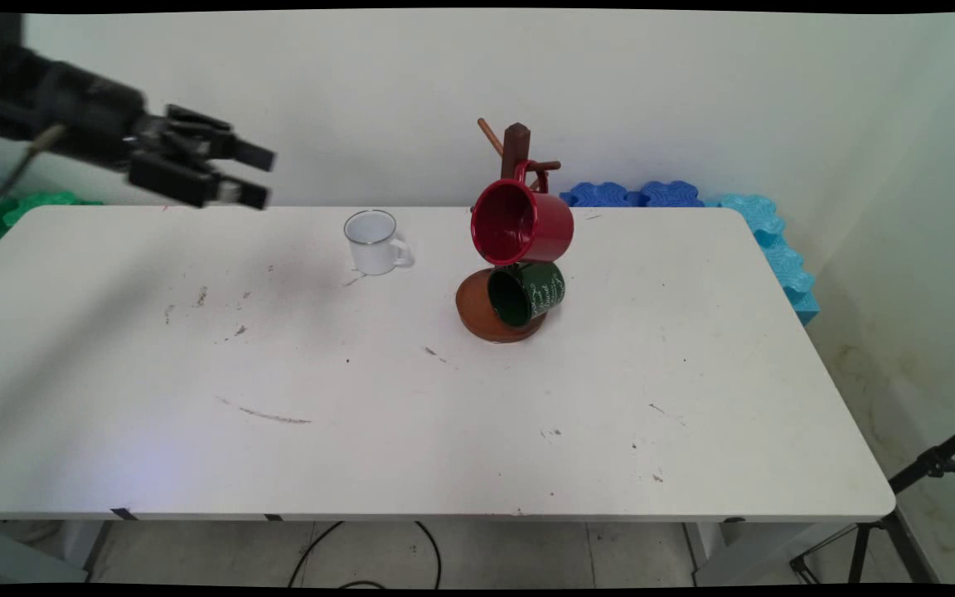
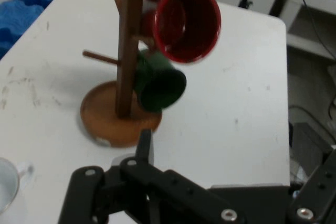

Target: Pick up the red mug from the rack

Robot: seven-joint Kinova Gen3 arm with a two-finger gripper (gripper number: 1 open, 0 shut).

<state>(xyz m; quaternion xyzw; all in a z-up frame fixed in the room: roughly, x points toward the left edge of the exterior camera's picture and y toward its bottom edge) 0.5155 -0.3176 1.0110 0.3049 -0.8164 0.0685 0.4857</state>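
Gripper raised over the far-left part of the white surface, fingers parted and holding nothing. Nearest item: a white enamel mug, upright on the surface, handle to the picture's right. Beyond it stands a wooden mug tree on a round base, carrying a red mug above a dark green mug.

On the table, a mug stands left of the mug tree bearing two mugs.
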